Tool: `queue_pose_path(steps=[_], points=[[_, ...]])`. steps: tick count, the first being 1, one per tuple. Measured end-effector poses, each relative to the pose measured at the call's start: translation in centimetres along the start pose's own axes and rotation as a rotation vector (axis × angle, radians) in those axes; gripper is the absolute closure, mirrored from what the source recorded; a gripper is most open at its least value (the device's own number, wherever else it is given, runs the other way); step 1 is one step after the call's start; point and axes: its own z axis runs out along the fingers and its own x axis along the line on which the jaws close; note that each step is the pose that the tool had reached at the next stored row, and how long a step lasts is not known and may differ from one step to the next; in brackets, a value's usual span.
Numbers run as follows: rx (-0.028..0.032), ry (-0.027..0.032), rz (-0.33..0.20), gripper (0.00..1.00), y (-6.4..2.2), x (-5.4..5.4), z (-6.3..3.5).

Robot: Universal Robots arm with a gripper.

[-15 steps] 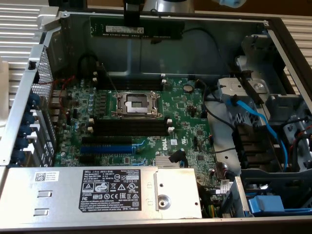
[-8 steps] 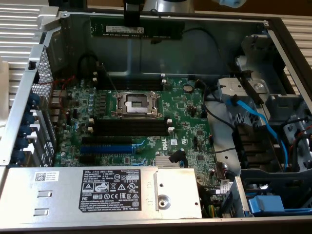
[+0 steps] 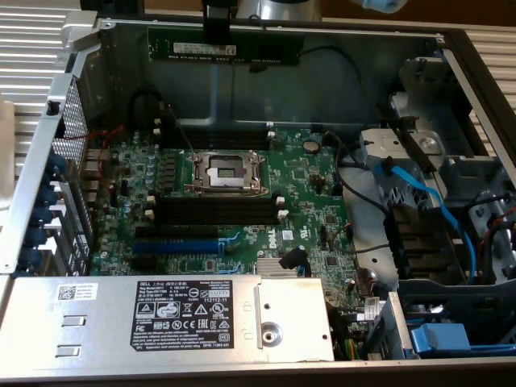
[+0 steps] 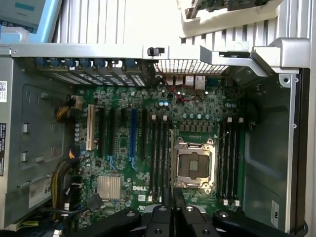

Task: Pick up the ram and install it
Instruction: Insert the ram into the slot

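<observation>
The ram (image 3: 258,48), a long dark-green stick with a white label strip, hangs level above the far side of the open computer case, high over the motherboard (image 3: 322,201). My gripper (image 3: 216,39) comes down from above and is shut on the stick a little to the exterior view's left of its middle. In the wrist view the two dark fingers (image 4: 163,215) press together on the ram (image 4: 171,163), seen edge-on as a thin line over the long black memory slots (image 4: 158,153) beside the CPU socket (image 4: 193,165). Empty black slots (image 3: 218,211) lie on both sides of the socket (image 3: 226,171).
A blue expansion slot (image 3: 173,246) and a silver heatsink (image 4: 108,186) sit on the board. The grey power supply (image 3: 161,318) lies along the near edge. Drive cages with blue cables (image 3: 427,201) crowd the exterior view's right. Metal case walls (image 3: 48,161) ring the board.
</observation>
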Motion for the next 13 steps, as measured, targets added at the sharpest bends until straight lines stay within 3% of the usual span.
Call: queue_pose_path(steps=[13], points=[[0.0001, 0.0000, 0.000, 0.88, -0.03, -0.1, 1.49]])
